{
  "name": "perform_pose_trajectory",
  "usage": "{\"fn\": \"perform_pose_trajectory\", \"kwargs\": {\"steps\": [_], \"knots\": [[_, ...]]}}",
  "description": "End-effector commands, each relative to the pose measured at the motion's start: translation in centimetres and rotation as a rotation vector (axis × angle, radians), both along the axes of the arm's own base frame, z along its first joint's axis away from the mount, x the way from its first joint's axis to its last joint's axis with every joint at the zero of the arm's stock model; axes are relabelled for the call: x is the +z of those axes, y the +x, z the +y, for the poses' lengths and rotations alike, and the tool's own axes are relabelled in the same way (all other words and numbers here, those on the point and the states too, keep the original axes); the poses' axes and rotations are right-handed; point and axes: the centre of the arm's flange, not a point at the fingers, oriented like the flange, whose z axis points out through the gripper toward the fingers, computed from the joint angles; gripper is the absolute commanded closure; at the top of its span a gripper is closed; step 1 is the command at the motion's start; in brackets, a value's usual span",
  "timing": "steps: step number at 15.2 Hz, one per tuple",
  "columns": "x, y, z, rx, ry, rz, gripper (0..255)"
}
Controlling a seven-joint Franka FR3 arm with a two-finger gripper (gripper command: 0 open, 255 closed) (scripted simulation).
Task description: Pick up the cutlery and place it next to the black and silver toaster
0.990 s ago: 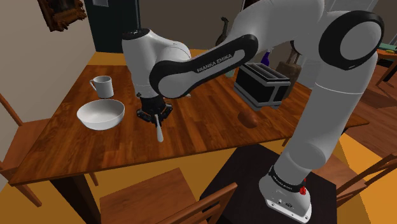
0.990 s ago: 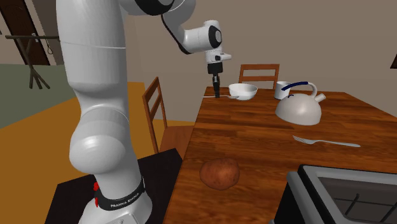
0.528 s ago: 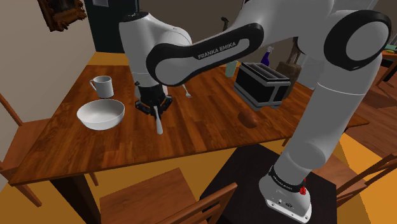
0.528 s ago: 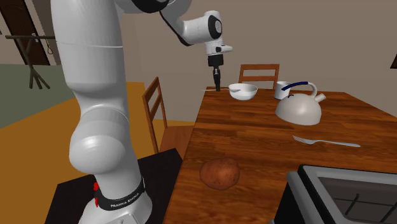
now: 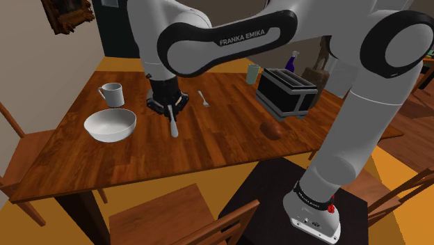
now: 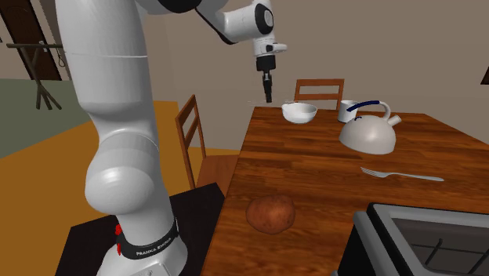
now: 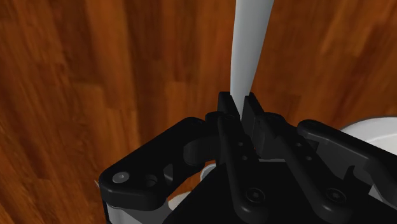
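The white utensil (image 5: 172, 124) is being clamped partway along its length between the closed fingers of the gripper (image 5: 168, 109), with both ends projecting beyond the fingertips over the wooden table (image 5: 222, 143). In the wrist view, the fingers (image 7: 226, 108) are pressing on both sides of the utensil's shaft. The gripper is hanging above the table just beside the white bowl (image 5: 110, 125). The toaster (image 5: 285, 92) is sitting well apart, across the table. A fork (image 5: 203, 99) is lying between them.
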Motion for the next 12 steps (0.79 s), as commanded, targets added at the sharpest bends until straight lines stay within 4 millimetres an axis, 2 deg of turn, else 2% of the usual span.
{"fn": "perform_pose_trajectory", "kwargs": {"steps": [1,12], "knots": [[1.2,0.0,-0.1,0.0,0.0,0.0,255],[7.0,0.0,-0.1,0.0,0.0,0.0,255]]}}
